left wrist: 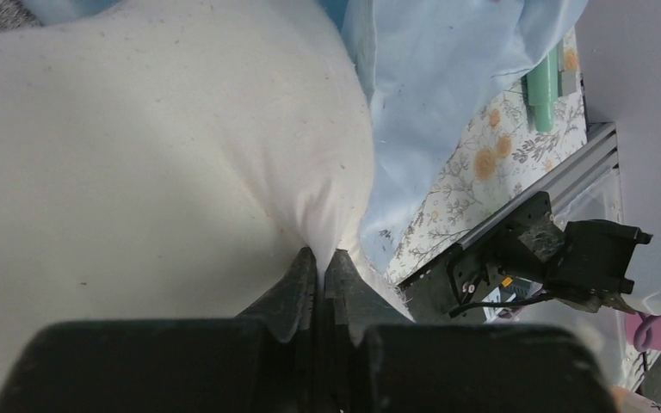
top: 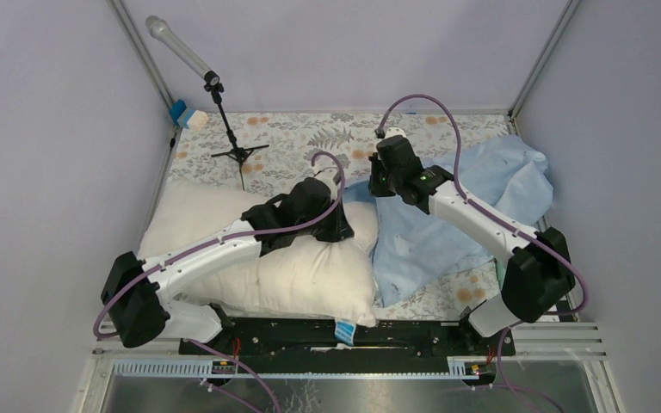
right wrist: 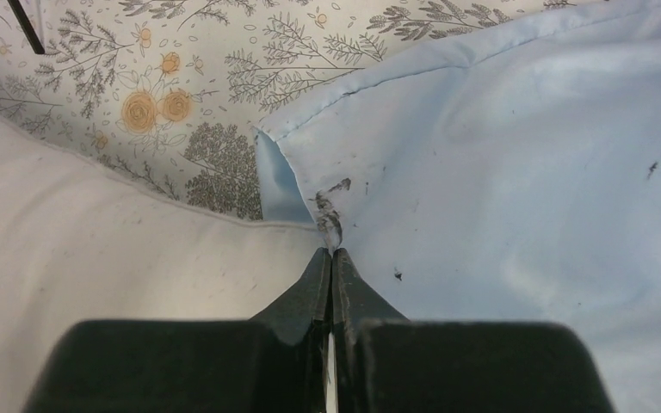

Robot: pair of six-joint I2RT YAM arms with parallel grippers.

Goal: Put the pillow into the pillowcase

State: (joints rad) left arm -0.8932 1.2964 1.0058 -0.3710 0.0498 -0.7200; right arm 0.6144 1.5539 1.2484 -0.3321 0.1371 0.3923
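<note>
The pillow lies on the table at 8 o'clock, touching the blue pillowcase at 3 o'clock. The left gripper is pinched tight on a fold of the pillow, and the right gripper on the pillowcase edge.

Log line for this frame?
left end effector: shut on pillow | right end effector: shut on pillowcase | pillow not yet inside
</note>
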